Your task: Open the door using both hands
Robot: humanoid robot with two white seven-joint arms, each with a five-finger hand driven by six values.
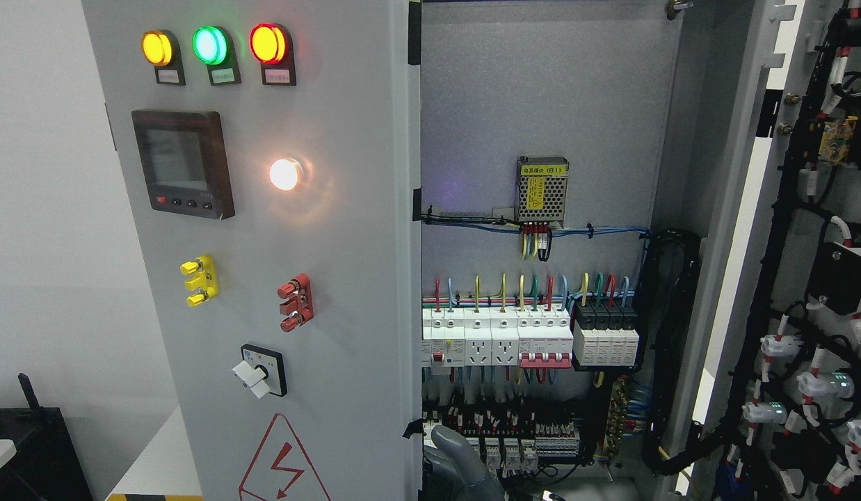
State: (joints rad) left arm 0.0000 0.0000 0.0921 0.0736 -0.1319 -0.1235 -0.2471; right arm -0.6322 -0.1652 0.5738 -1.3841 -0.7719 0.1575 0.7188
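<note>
The grey left door (333, 209) of the electrical cabinet fills the left half of the head view and stands angled, its right edge (413, 278) in front of the cabinet's inside. It carries four lit lamps (209, 45), a meter (182, 163) and a rotary switch (262, 370). The right door (743, 229) is swung wide, its wired inner side (820, 313) facing me. A grey part of a robot hand (462, 459) rises from the bottom edge just right of the left door's edge. I cannot tell from which side its arm comes. No other hand shows.
Inside the cabinet hang a row of breakers (528, 337), a small power supply (542, 189) and a thick black cable bundle (674, 348). A dark table with gear (27, 438) stands at the lower left by the white wall.
</note>
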